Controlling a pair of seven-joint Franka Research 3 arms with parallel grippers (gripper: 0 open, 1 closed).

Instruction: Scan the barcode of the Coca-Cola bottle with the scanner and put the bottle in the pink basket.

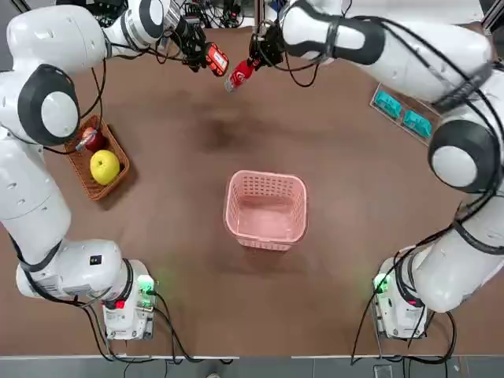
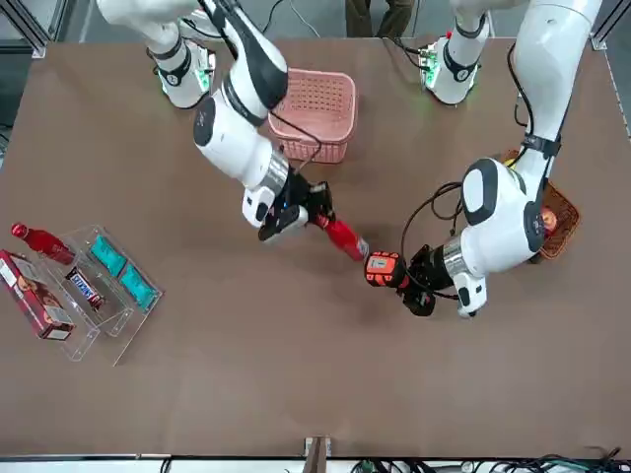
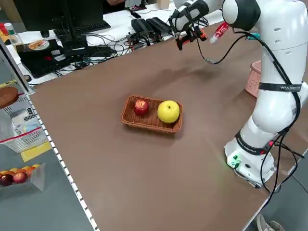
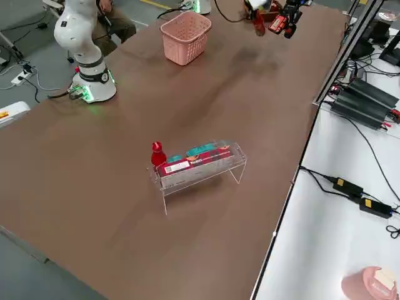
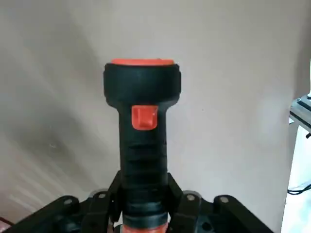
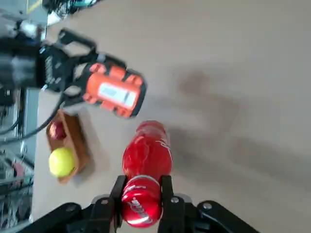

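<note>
Both grippers hover above the table's far edge, facing each other. My left gripper [image 1: 197, 52] is shut on the handle of the orange-and-black scanner [image 1: 216, 59], whose head points toward the bottle. In the left wrist view the scanner [image 5: 142, 116] stands upright between the fingers [image 5: 112, 194]. My right gripper [image 1: 254, 60] is shut on the cap end of the red Coca-Cola bottle [image 1: 239, 75], and the bottle [image 2: 342, 236] slants toward the scanner [image 2: 383, 269] with a small gap between them. The pink basket [image 1: 266, 185] sits mid-table, with nothing in it.
A brown wicker basket [image 1: 79, 167] with an apple and a yellow fruit stands at the left. At the far right, a clear rack [image 2: 113, 296] holds teal and red packets, with a second red bottle [image 2: 37, 239] on it. Cables and devices lie beyond the far edge.
</note>
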